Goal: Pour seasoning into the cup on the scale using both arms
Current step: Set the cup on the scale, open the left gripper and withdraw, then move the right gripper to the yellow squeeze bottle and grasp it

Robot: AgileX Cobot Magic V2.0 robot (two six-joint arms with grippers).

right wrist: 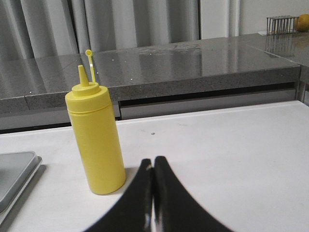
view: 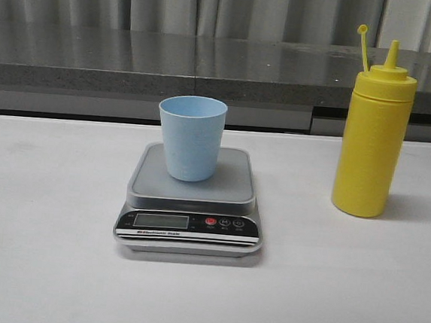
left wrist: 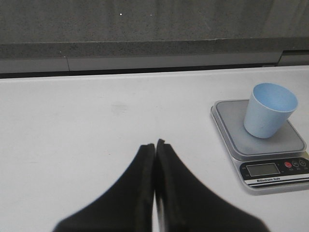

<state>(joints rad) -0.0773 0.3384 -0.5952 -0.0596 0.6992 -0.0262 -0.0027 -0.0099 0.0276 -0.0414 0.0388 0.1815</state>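
The pale blue cup (view: 191, 137) stands upright on the silver-grey scale (view: 190, 193) at the table's middle. The yellow seasoning bottle (view: 373, 137) stands upright to the scale's right, its tethered cap off the nozzle. Neither gripper shows in the front view. My left gripper (left wrist: 155, 143) is shut and empty over bare table, with the scale (left wrist: 270, 145) and the cup (left wrist: 268, 109) off to its side. My right gripper (right wrist: 153, 160) is shut and empty, close to the bottle (right wrist: 96, 137), apart from it. A corner of the scale (right wrist: 14, 179) shows at the edge of that view.
A grey stone counter (view: 209, 66) with curtains behind runs along the table's far edge. A small rack and an orange thing (right wrist: 289, 21) sit on the counter far off in the right wrist view. The white table (view: 41, 252) surrounds the scale.
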